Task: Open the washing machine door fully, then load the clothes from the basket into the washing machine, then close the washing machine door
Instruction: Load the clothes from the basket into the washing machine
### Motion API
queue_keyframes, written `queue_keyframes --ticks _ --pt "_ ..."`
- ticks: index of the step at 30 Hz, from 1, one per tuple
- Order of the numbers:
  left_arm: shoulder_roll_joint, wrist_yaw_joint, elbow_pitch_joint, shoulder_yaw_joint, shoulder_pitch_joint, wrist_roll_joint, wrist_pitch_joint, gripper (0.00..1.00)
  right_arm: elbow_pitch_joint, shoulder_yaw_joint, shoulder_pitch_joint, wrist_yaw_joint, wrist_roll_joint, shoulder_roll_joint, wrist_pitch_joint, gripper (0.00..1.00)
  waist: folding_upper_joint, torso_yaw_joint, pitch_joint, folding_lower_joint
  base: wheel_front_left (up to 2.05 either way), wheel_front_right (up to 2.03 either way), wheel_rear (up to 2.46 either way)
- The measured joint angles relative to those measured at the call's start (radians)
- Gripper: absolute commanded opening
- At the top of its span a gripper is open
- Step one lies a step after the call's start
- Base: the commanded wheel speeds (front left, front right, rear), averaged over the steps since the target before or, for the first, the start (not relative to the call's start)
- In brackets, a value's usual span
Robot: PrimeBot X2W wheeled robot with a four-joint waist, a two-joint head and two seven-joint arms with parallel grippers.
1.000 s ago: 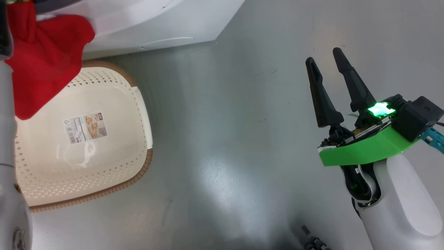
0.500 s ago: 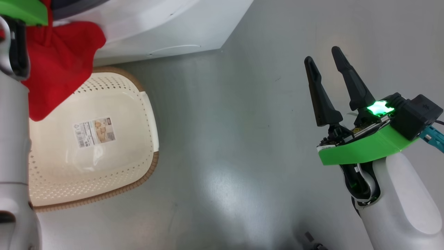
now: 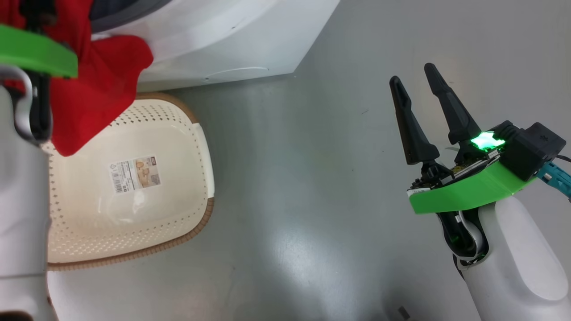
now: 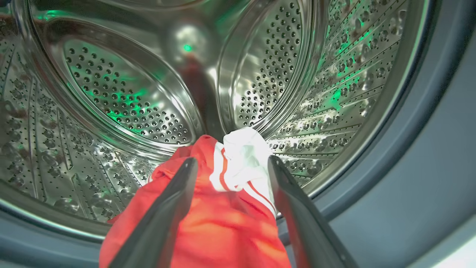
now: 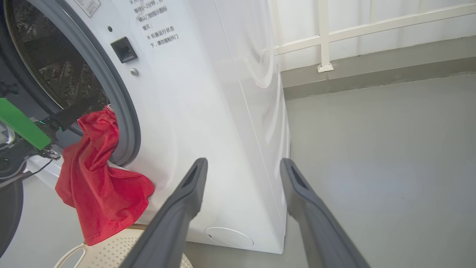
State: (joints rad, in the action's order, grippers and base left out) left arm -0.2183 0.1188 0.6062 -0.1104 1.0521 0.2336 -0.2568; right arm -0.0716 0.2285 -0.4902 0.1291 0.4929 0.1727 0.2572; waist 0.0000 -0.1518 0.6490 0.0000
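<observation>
left pincer (image 4: pixel 232 159) spread wide at the washing machine (image 5: pixel 208 93) mouth, clothes (image 4: pixel 223 223) bunched between; right pincer (image 3: pixel 412 73) wide too, empty

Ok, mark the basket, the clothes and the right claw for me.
basket (image 3: pixel 206 160): head view, on its white side handle.
clothes (image 5: pixel 100 186): right wrist view, on the hanging red fabric.
right claw (image 3: pixel 412 73): head view, midway between its fingertips.

L gripper (image 4: pixel 231 160) raised fwd, fingers apart, R gripper (image 3: pixel 411 73) hovering (low, off right), fingers spread
</observation>
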Motion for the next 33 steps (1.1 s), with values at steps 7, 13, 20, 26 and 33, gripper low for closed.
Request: queue_keyframes --ticks 7,13,20,26,33 --pt "-0.001 0.0 -0.153 0.005 -0.131 0.017 0.0 1.0 0.003 -0.005 0.002 0.0 0.001 0.003 0.0 1.0 0.0 0.015 -0.001 0.0 0.0 0.0 0.0" --pt "0.015 -0.013 -0.308 0.034 -0.294 0.015 0.0 1.0 0.006 -0.012 0.002 0.0 0.001 0.005 0.0 1.0 0.0 0.024 0.003 0.0 0.0 0.0 0.0" --pt "0.019 -0.024 -0.448 0.082 -0.482 -0.005 0.0 1.0 0.008 -0.02 0.002 0.0 0.001 0.006 0.0 1.0 0.0 0.022 -0.001 0.0 0.0 0.0 0.0" --pt "0.051 -0.028 -0.539 0.122 -0.614 -0.005 0.0 1.0 0.01 -0.033 0.002 0.0 0.001 0.011 0.0 1.0 0.0 0.031 -0.003 0.0 0.0 0.0 0.0" --pt "0.095 -0.027 -0.609 0.151 -0.703 -0.013 0.0 1.0 0.012 -0.042 0.002 0.0 0.001 0.015 0.0 1.0 0.0 0.044 -0.007 0.0001 0.0 0.0 0.0"
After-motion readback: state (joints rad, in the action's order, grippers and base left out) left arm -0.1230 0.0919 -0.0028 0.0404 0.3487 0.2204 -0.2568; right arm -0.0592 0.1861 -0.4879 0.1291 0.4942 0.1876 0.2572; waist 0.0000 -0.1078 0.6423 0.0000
